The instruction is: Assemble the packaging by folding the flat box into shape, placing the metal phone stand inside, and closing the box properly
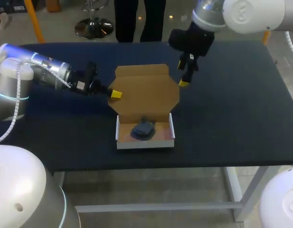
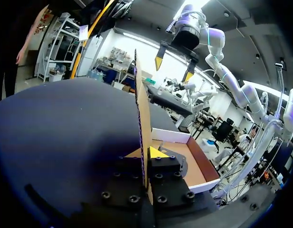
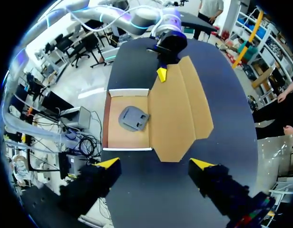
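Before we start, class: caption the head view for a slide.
Left gripper pinches the raised lid; phone stand lies in the box; right gripper hovers open by the lid's right corner.

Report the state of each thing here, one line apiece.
box: base folded up, not yet closed.
lid: open, raised from the box's back edge.
phone stand: lying inside the box.
left end effector: shut on the lid's side edge.
right end effector: open, holding nothing, above the lid.
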Robot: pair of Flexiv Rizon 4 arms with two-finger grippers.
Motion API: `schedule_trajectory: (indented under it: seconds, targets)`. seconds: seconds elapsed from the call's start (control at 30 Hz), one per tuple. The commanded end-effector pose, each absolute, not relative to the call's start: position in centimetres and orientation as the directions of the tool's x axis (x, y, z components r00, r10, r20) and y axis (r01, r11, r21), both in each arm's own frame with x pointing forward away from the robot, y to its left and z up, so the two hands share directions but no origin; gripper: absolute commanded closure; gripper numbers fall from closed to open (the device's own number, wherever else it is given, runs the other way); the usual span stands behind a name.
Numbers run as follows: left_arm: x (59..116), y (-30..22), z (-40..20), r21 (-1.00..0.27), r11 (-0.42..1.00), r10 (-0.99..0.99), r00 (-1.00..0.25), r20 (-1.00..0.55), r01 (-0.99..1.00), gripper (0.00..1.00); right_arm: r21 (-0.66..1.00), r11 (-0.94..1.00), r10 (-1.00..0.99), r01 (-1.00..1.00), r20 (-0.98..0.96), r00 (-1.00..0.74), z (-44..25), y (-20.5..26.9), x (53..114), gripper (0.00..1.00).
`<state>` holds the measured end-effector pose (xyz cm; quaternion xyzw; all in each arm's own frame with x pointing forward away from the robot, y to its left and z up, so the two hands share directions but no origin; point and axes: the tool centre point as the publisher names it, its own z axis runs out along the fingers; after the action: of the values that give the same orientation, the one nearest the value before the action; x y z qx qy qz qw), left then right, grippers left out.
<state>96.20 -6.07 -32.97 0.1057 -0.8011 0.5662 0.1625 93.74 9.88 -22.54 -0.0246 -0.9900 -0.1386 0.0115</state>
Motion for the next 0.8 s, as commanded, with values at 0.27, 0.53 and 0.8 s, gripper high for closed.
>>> schedule_trajectory:
  seconds: [0.27, 0.53, 0.8]
  targets:
    - [93.6, -6.0, -32.1, -0.913, 0.338, -0.028, -0.972, 0.232, -0.228, 1.0, 0.255, 0.966, 0.035, 0.045, 0.043, -0.998, -22.1, 10.6, 94.1, 0.0]
    - [93.1, -6.5, -31.4, -0.925, 0.355, -0.011, -0.99, 0.139, -0.133, 1.0, 0.252, 0.967, 0.034, 0.044, 0.047, -0.998, -22.1, 10.8, 93.9, 0.0]
    - [92.6, -6.8, -31.4, -0.924, 0.378, -0.015, -0.999, 0.048, -0.05, 1.0, 0.233, 0.972, 0.031, 0.037, 0.031, -0.999, -21.1, 11.1, 93.8, 0.0]
